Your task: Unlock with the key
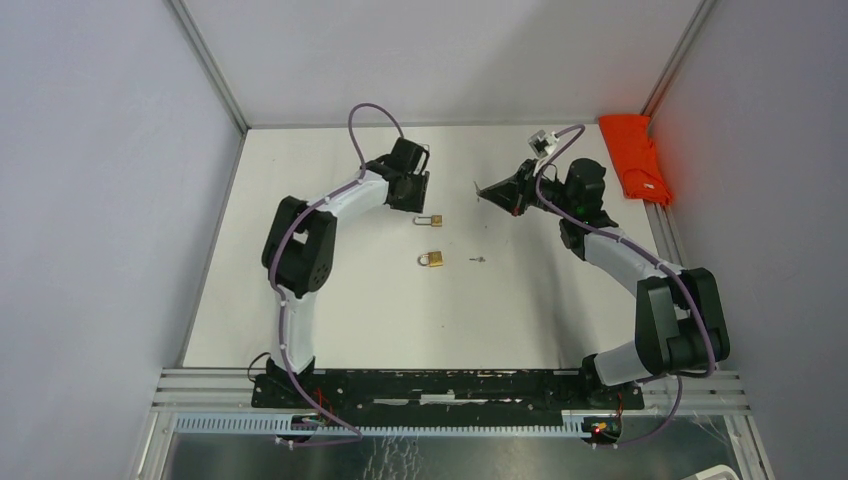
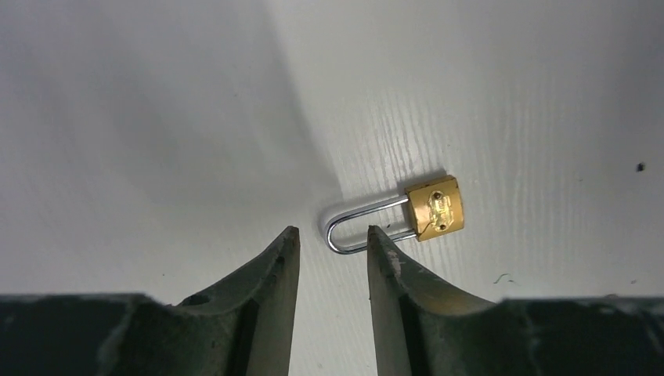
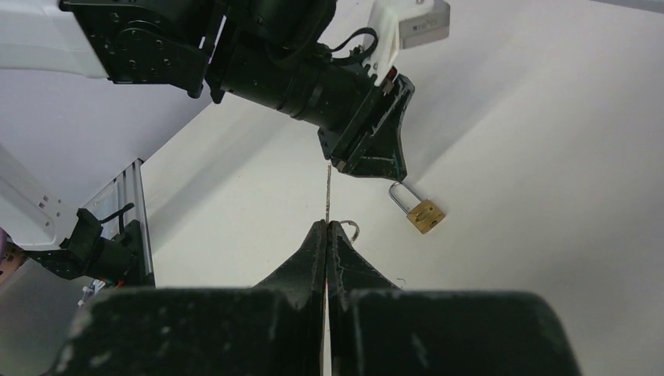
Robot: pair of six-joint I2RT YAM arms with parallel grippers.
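Observation:
A small brass padlock (image 2: 436,207) with a long steel shackle (image 2: 364,227) lies flat on the white table. My left gripper (image 2: 333,233) is open just above it, and the shackle's loop lies between the two fingertips. In the top view the padlock (image 1: 430,219) lies just below the left gripper (image 1: 416,205). My right gripper (image 3: 326,225) is shut on a thin key (image 3: 327,192) whose blade sticks out ahead toward the left gripper (image 3: 368,149) and the padlock (image 3: 425,215). The right gripper (image 1: 484,190) is held above the table, right of the padlock.
A second brass padlock (image 1: 432,259) lies nearer the arms, with a small dark metal piece (image 1: 478,260) to its right. An orange cloth (image 1: 632,155) lies at the far right edge. Grey walls stand on three sides of the table (image 1: 340,320).

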